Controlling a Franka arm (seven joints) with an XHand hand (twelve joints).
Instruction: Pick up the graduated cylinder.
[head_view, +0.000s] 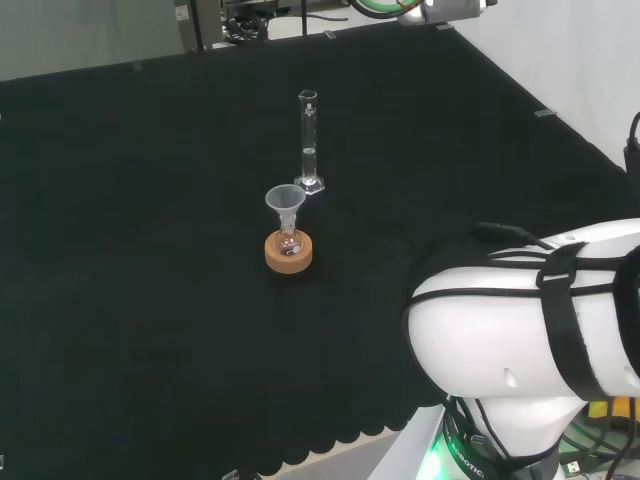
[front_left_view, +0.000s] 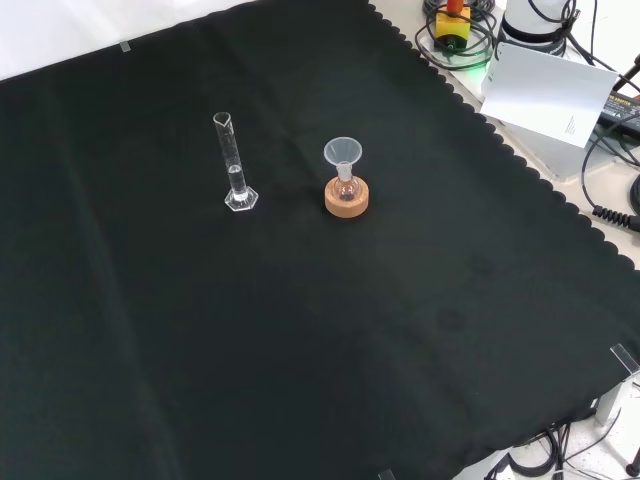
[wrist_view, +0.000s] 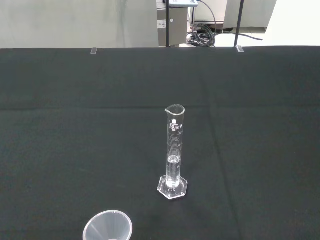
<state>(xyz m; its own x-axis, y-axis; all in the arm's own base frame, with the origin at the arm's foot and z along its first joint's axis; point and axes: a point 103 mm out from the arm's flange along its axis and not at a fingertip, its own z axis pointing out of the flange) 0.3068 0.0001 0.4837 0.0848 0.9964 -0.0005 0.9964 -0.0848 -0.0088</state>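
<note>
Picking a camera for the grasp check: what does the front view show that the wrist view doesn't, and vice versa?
Front view alone: the cork ring with a small flask seated in it under the funnel, and the scalloped edge of the black cloth with cables beyond it.
Wrist view alone: the graduated cylinder close up, with its printed scale, pour lip and a little liquid low inside.
Both: the cylinder standing upright on its hexagonal foot, apart from the funnel, on the cloth.
</note>
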